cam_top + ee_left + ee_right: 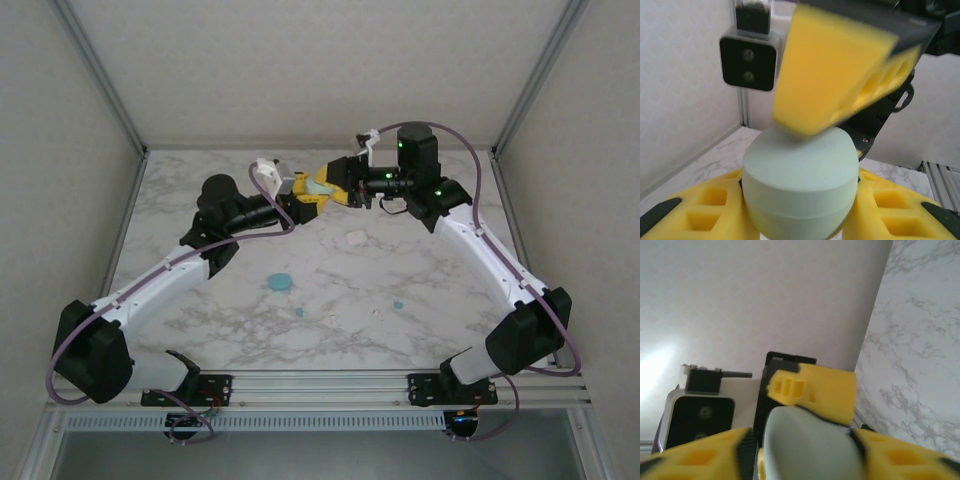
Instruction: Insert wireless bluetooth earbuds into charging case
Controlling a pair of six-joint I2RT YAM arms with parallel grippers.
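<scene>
Grippers meet on pale green case held aloft, left gripper clamped round its body, right gripper straddling its top, grip unclear, with teal earbuds on the table well below the case.

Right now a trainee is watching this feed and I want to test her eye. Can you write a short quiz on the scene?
1. True or false: the left gripper is clamped on the pale green case.
2. Of the teal case and the whitish case on the marble table, which lies nearer the left arm's base? A teal, B whitish, C equally near.
3. How many loose teal earbuds lie on the marble?
Key: 1 true; 2 A; 3 two.
</scene>
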